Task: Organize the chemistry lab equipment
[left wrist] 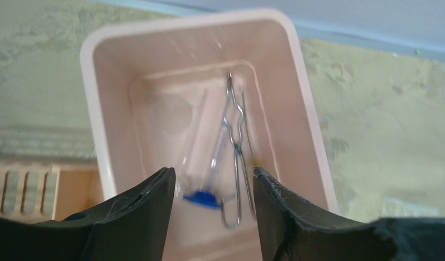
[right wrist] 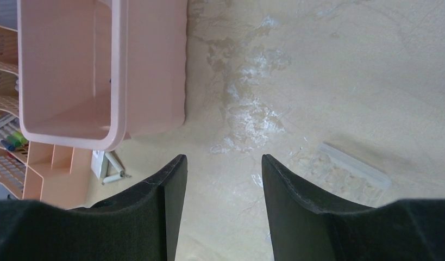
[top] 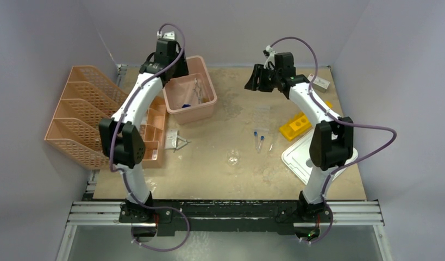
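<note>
My left gripper (top: 174, 68) hangs open and empty over the pink bin (top: 206, 111). In the left wrist view (left wrist: 214, 179) its jaws frame the metal scissor-tongs (left wrist: 235, 152) and a clear blue-based measuring cylinder, both lying in the bin (left wrist: 100, 109). My right gripper (top: 255, 79) is open and empty above bare table right of the bin (right wrist: 224, 163). A clear rack (right wrist: 353, 165) lies flat to its right. Two blue-capped tubes (top: 258, 140), a tiny glass beaker (top: 232, 157) and the yellow holed rack (top: 295, 125) sit on the table.
Orange mesh file trays (top: 79, 117) and a compartment organizer (top: 154, 136) stand at the left. Small white items (top: 176, 141) lie beside the organizer and also show in the right wrist view (right wrist: 108, 169). The white lid (top: 299, 160) lies at the right, and a small box (top: 320, 82) at the back right.
</note>
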Controlling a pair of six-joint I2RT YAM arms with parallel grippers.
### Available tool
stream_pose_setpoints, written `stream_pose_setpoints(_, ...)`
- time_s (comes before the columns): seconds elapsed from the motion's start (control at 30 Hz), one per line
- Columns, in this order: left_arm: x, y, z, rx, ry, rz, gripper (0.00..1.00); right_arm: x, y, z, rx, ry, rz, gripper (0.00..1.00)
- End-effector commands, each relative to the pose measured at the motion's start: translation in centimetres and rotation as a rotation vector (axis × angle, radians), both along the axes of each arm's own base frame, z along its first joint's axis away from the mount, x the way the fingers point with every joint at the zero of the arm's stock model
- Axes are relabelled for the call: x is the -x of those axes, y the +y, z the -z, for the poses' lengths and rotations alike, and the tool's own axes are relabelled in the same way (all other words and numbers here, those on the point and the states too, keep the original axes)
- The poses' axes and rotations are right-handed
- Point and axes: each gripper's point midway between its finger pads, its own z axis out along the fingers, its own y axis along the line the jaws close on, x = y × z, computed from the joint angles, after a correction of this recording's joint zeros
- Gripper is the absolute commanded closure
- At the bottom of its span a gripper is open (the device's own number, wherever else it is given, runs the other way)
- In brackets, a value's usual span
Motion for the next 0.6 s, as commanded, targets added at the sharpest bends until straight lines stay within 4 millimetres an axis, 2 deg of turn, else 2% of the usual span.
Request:
stream_pose_setpoints(0.0, 5.9, -1.9, -3.2, 0.021, -0.013, 0.117, 0.45, 0.8, 0.1, -3.6, -0.029, -0.107, 0.018, 0.45)
stream_pose_setpoints(0.07, 8.8, -2.9, -2.7, -0.007, 0.013, 0.169, 0.44, 1.3, 0.4, -3.5, -0.033, -0.122, 0.018, 0.45)
stream_pose_setpoints(0.1, 10.7, -3.6, -1.7, -0.035, 0.037, 0.21, 0.45, 1.6, 0.7, -3.4, -0.033, -0.126, 0.014, 0.45)
stream_pose_setpoints(0.2, 15.7, -5.6, -0.6, -0.109, 0.045, 0.315, 0.45, 2.6, 1.0, -3.2, -0.022, -0.103, 0.015, 0.45)
stream_pose_setpoints(0.3, 19.5, -6.9, 0.8, -0.075, 0.067, 0.418, 0.45, 3.6, 1.0, -2.8, -0.002, -0.112, 0.023, 0.45)
stream_pose_setpoints(0.43, 23.3, -7.9, 3.5, -0.11, 0.069, 0.572, 0.45, 4.5, 0.0, -2.5, 0.003, -0.111, 0.076, 0.45)
stream_pose_setpoints(0.57, 24.6, -7.4, 7.1, -0.207, 0.118, 0.639, 0.44, 5.6, -0.9, -1.8, 0.015, -0.088, 0.114, 0.45)
